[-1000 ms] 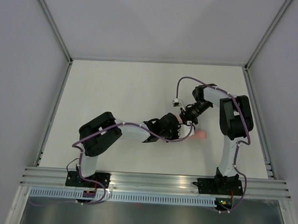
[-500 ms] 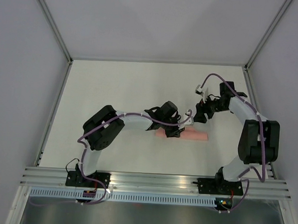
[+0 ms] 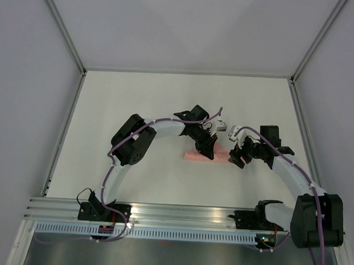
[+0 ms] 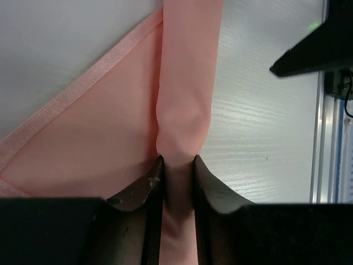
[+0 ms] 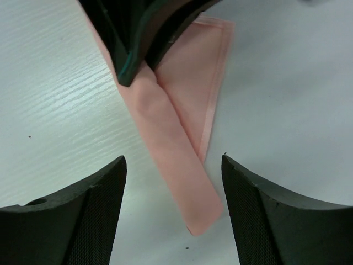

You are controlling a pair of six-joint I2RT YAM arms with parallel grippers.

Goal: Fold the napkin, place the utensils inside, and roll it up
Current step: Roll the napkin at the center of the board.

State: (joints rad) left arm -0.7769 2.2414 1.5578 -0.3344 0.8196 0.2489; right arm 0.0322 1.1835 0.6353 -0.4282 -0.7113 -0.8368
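Note:
The pale pink napkin (image 3: pixel 223 158) lies mid-table as a narrow roll with a flat triangular flap beside it (image 4: pixel 94 149). My left gripper (image 3: pixel 204 148) is shut on the roll, which is pinched between its jaws (image 4: pixel 176 168). My right gripper (image 3: pixel 239 155) is open just right of the napkin. In the right wrist view the roll's free end (image 5: pixel 185 187) lies on the table between the spread fingers, touching neither. The left gripper (image 5: pixel 143 33) shows at the top of that view. No utensils are in view.
The white table (image 3: pixel 137 106) has metal side rails (image 3: pixel 64 132) and a rail along the near edge (image 3: pixel 184 213). Both arm bases stand at the near edge. Part of the right arm (image 4: pixel 317 47) shows in the left wrist view.
My right arm has swung its elbow round toward the near right corner, and its gripper has risen a little. My left gripper has turned in place while holding the roll. More of the napkin now shows.

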